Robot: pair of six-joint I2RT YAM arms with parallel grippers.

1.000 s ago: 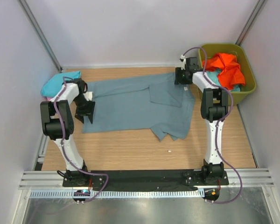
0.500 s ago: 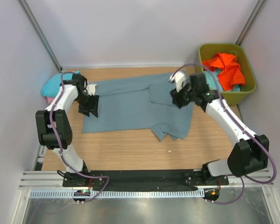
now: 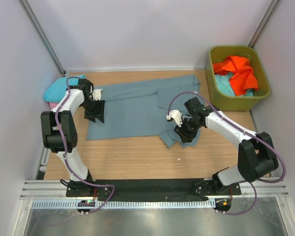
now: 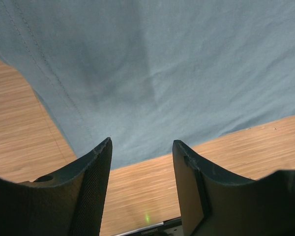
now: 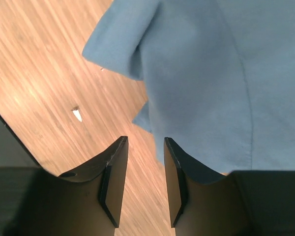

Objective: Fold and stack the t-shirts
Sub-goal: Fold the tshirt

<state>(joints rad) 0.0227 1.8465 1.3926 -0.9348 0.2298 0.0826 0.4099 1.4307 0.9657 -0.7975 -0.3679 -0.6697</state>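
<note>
Grey-blue shirt (image 3: 137, 108): spread mid-table, one flap turned in, fold unfinished.
Tub (image 3: 263, 93): far right, orange shirt (image 3: 238, 71) and light blue shirt (image 3: 226, 87) heaped inside, not yet folded.
Turquoise shirt (image 3: 56, 88): far left, on pink shirt (image 3: 50, 104); likely the stack.
Left gripper (image 4: 141, 147): jaws apart, empty, over the left hem.
Right gripper (image 5: 145, 142): narrower gap, empty, at the near-right corner.

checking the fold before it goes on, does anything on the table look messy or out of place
The grey-blue t-shirt lies mostly flat, but its near right corner is bunched and folded over, beside the right gripper. A small white speck lies on the bare table in front of it.
</note>
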